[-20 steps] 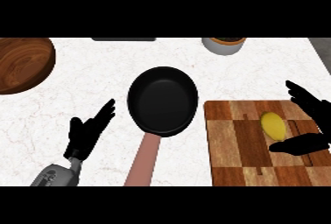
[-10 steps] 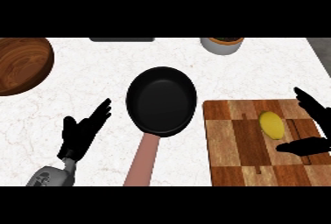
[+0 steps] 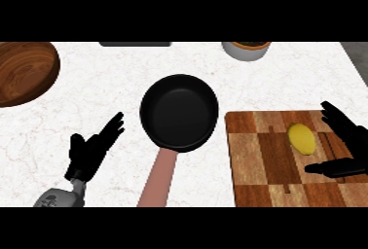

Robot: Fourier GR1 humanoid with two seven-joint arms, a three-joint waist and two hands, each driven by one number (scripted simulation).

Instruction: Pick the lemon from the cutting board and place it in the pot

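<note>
A: Head view: why spread like that, right hand point(image 3: 345, 146)?
B: Fingers apart, thumb low, cupped around open space, likely framing a grasp.
A: And the lemon point(image 3: 302, 138)?
B: Flat on the cutting board point(image 3: 266, 160), just left of that palm, untouched. Black pan point(image 3: 179, 112) well left. Left hand point(image 3: 92, 150) open, resting.

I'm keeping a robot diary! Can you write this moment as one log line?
stage: reaching | right hand: open beside lemon, not touching | lemon: on cutting board | pot: empty | left hand: open, resting
</note>
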